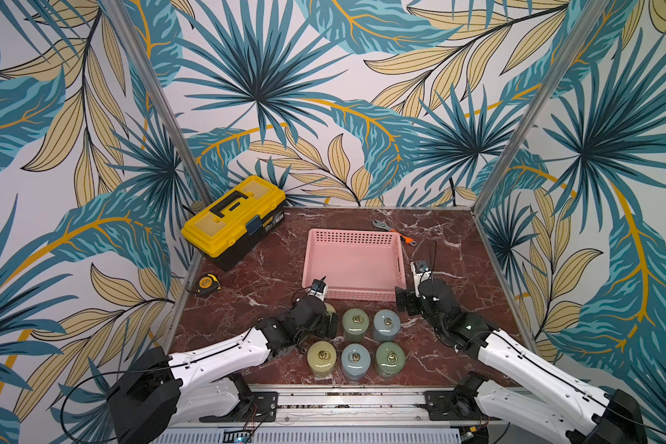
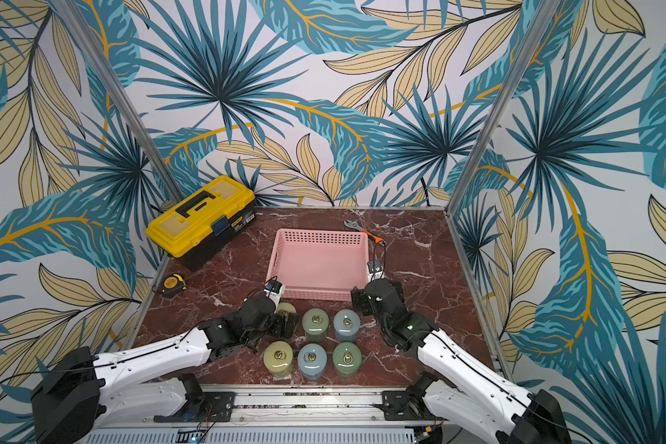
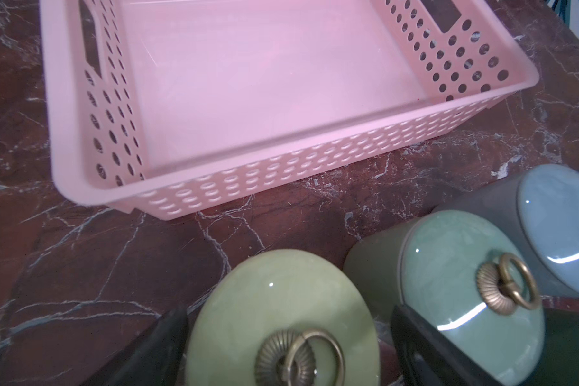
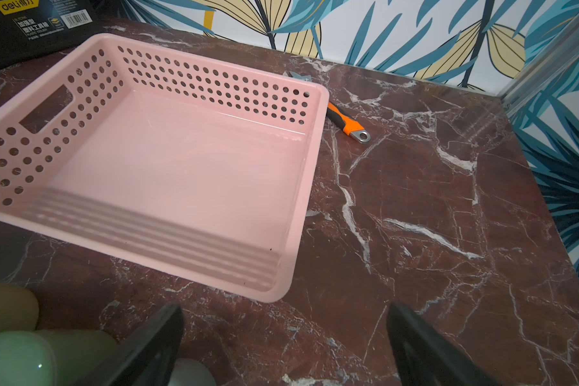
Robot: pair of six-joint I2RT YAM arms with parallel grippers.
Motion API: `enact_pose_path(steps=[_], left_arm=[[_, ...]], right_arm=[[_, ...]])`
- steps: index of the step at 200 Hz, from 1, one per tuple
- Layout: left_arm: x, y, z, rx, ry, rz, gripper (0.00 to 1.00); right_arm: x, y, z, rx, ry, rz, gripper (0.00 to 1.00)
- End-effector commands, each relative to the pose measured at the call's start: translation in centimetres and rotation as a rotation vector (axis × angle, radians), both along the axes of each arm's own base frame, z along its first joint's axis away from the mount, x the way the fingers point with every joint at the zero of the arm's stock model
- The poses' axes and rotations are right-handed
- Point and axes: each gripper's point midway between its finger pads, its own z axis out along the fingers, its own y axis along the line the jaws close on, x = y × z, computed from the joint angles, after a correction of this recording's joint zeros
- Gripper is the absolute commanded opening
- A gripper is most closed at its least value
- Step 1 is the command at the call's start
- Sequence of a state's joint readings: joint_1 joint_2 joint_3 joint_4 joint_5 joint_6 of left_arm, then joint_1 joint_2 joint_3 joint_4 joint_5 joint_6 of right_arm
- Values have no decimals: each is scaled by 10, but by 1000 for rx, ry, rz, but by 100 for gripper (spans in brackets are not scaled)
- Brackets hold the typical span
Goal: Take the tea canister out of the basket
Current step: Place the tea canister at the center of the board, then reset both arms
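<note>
Inside the basket [image 1: 354,265], nothing: pink bottom bare, perforated walls, a cut-out handle at each short end. Just off its near-left corner stands the tea canister [image 3: 274,294], yellow-green, lid on w/ a brass ring, upright on the table [image 1: 458,269] and fully outside the basket. The left gripper [image 3: 288,317] straddles it, jaws spread wide, one finger each side of the lid, a thin gap vis. on one side, so no clamp. Along the basket's near side, five other canisters [image 1: 355,321] fill out two rows of three, green, blue and yellow-green. All are lidded, so contents can't be told.

At the basket's near-right corner hangs the right gripper [image 4: 284,310], jaws wide, only bare marble btwn them.

Beyond the far-left corner sits the toolbox [image 1: 233,219], yellow lid, black base, shut. Its label [image 4: 41,20] reads "deli" on a yellow strip, w/ a barcode; the rest is too small to read. Left of the basket lies a tape measure [image 1: 208,283], writing illegible. A wrench [image 1: 395,230] w/ an orange-black handle lies just off the far-right corner.
</note>
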State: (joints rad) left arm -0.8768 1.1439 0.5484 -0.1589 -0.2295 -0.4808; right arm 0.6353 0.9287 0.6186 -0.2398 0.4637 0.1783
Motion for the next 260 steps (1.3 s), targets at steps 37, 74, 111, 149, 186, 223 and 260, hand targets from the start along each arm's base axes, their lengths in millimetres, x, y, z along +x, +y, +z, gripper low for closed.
enact_pose_path(steps=[37, 74, 111, 149, 186, 223, 260], left_arm=[[6, 7, 46, -43, -86, 45, 100], [16, 23, 79, -25, -196, 109, 100], [25, 47, 102, 24, -344, 189, 100], [30, 63, 119, 89, -505, 204, 100], [36, 84, 135, 122, -690, 277, 100], [46, 96, 141, 160, -762, 283, 100], [60, 117, 137, 213, -767, 314, 100]], right_arm=[[-4, 2, -2, 12, -1, 25, 99], [-8, 4, 4, 52, -17, 47, 99], [-11, 1, 7, 84, -31, 27, 99], [-11, -18, 8, 84, -64, -82, 99], [-11, -38, 7, 29, -95, -172, 99], [-10, -48, 7, -11, -110, -219, 99], [-10, -54, 13, -72, -133, -217, 99]])
